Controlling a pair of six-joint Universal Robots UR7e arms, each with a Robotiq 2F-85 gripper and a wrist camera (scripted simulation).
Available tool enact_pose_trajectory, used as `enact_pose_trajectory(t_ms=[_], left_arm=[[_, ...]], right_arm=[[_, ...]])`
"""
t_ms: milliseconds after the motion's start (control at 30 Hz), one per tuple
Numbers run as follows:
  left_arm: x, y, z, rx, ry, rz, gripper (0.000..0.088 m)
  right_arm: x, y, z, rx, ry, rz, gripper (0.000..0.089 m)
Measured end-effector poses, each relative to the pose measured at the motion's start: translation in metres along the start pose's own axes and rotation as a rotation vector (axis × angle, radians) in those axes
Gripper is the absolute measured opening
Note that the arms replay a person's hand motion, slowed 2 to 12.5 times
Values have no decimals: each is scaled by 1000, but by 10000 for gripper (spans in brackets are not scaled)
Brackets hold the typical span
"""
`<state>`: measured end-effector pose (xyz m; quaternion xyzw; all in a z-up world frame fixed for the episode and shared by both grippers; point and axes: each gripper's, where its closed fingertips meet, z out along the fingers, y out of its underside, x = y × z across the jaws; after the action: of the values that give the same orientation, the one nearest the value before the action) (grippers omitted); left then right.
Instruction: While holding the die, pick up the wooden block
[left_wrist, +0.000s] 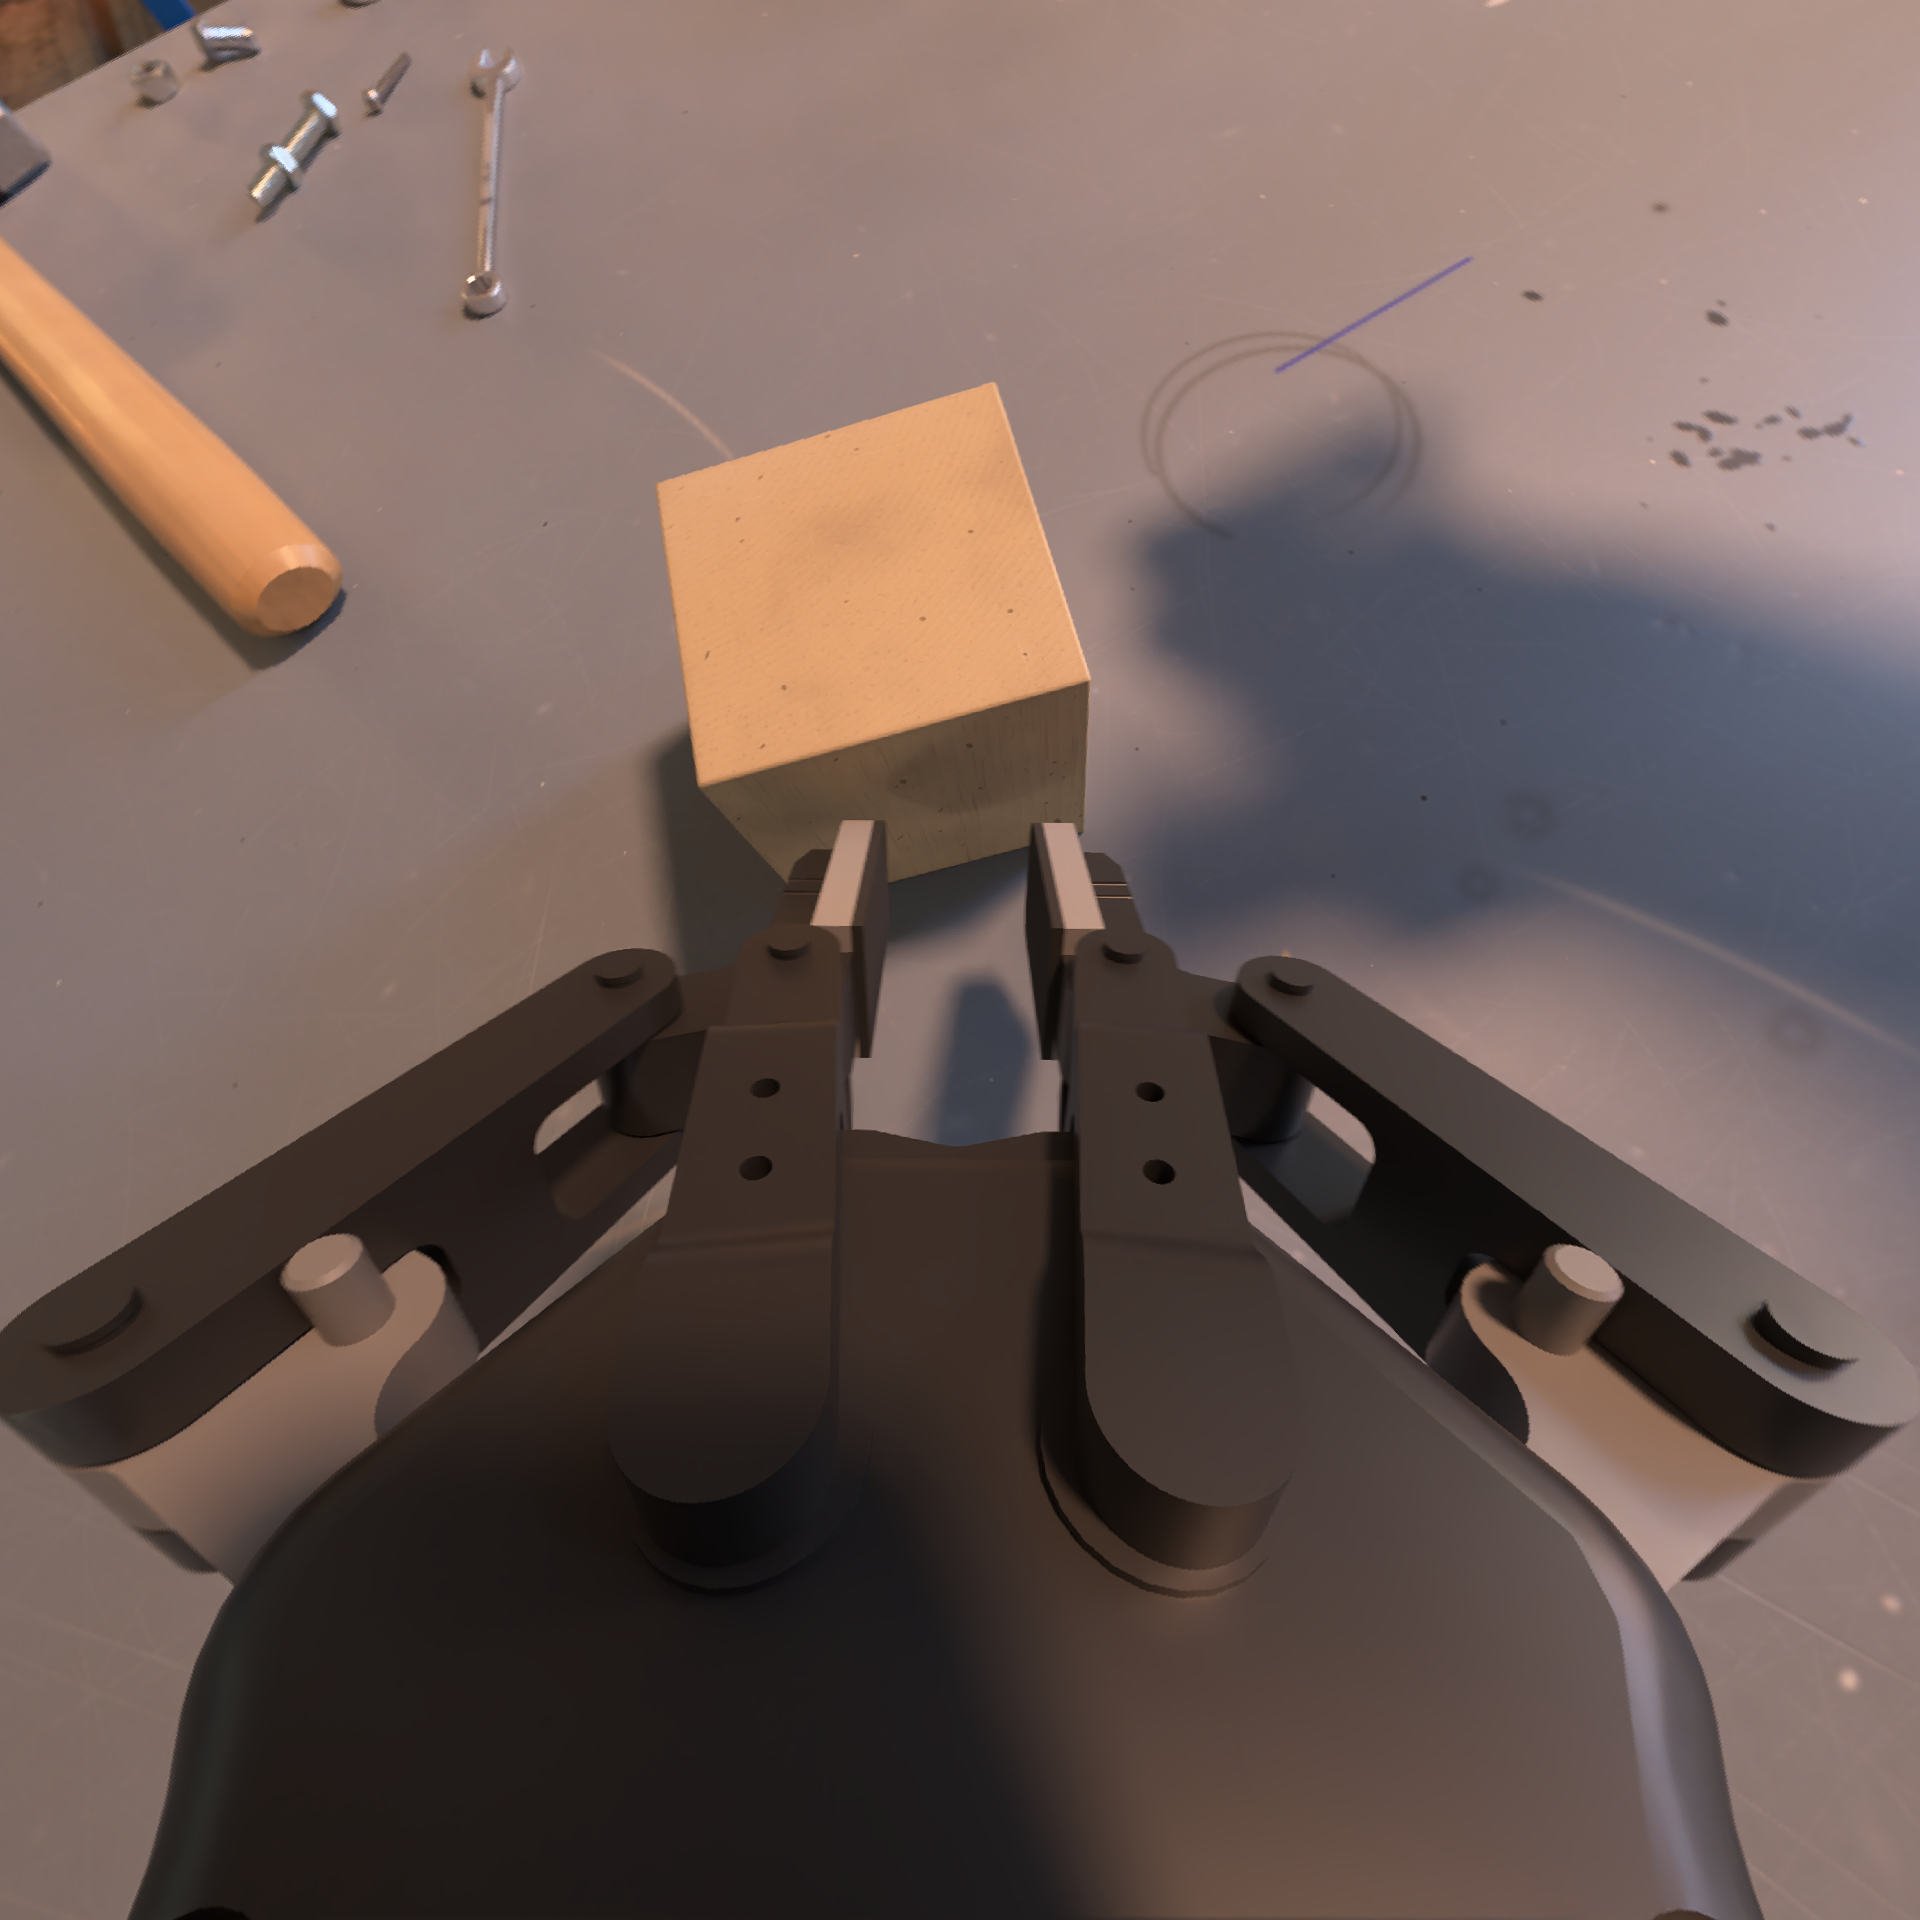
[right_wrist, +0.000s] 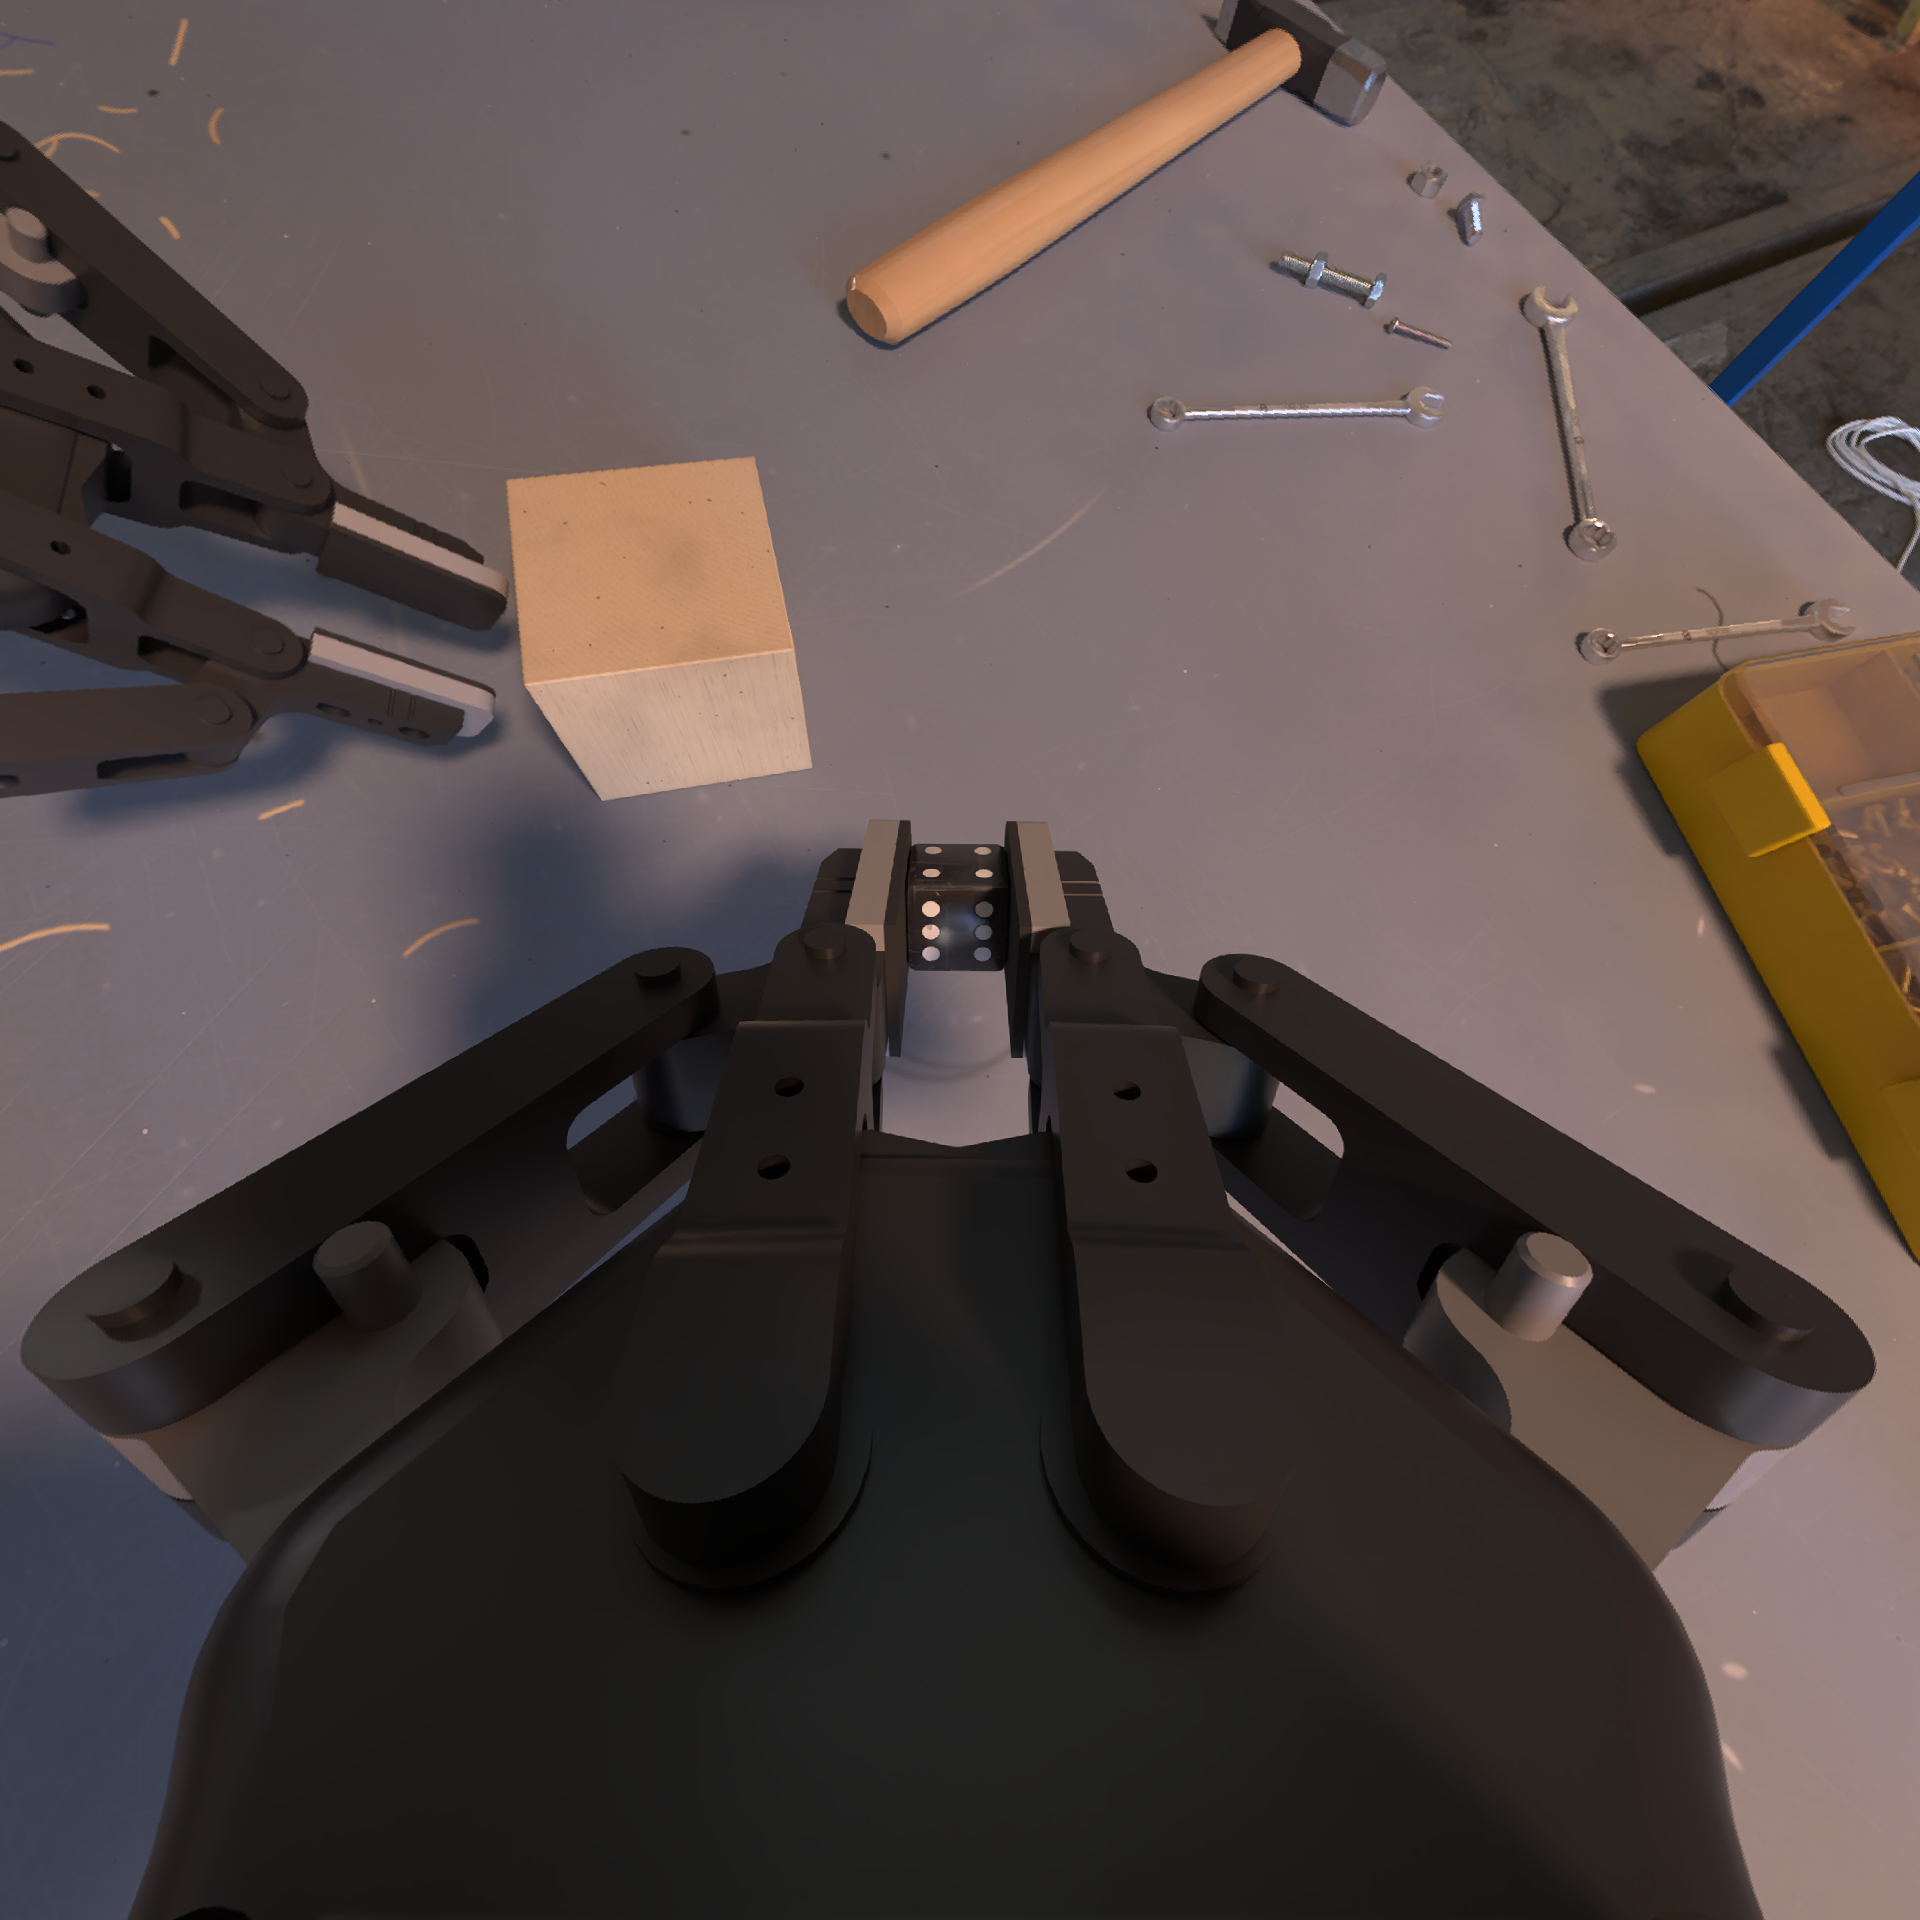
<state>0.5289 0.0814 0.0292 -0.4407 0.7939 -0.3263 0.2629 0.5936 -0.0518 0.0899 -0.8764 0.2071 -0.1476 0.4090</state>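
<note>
The wooden block (left_wrist: 862, 582) is a pale cube standing on the grey table; it also shows in the right wrist view (right_wrist: 655, 592). My left gripper (left_wrist: 956, 862) is open and empty, low over the table, its fingertips just short of the block's near face. The gap between its fingers is narrower than the block. In the right wrist view the left gripper (right_wrist: 483, 649) sits just left of the block. My right gripper (right_wrist: 958, 836) is shut on a black die with white dots (right_wrist: 958, 904), held above the table, nearer than the block.
A wooden-handled hammer (right_wrist: 1081, 177) lies beyond the block; its handle also shows in the left wrist view (left_wrist: 145, 436). Wrenches (right_wrist: 1299, 410), a bolt (right_wrist: 1335, 278) and small nuts are scattered on the right. A yellow parts box (right_wrist: 1787, 852) stands by the table's right edge.
</note>
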Motion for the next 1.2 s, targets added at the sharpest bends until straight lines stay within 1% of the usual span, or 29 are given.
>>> enact_pose_trajectory(t_ms=[100, 233, 367, 433, 500, 600, 700, 833, 1000, 1200], left_arm=[[-3, 2, -1, -5, -36, -42, 408], [-8, 4, -1, -14, -63, -129, 581], [-10, 2, -1, 5, -56, -238, 697], [-10, 1, 1, 11, -48, -273, 747], [-12, 1, 3, 16, -57, -289, 806], [-14, 0, 7, 22, -72, -290, 836], [-12, 1, 12, 14, -66, -301, 853], [-12, -2, 18, 16, -69, -305, 854], [-17, -5, 21, 17, -96, -273, 854], [-17, -9, 25, 17, -77, -268, 854]], right_arm=[[1, 0, -1, 2, 0, 1, 159], [1, -1, -2, 7, 1, 2, 159], [1, -1, -4, 9, 1, 4, 159], [1, -2, -5, 12, 2, 3, 159], [1, -2, -6, 14, 2, 2, 159], [1, -3, -7, 16, 3, 0, 159], [1, -4, -8, 17, 5, -2, 159], [1, -5, -10, 19, 10, -6, 159], [2, -7, -14, 26, 17, -8, 159], [3, -9, -16, 32, 24, -8, 159]])
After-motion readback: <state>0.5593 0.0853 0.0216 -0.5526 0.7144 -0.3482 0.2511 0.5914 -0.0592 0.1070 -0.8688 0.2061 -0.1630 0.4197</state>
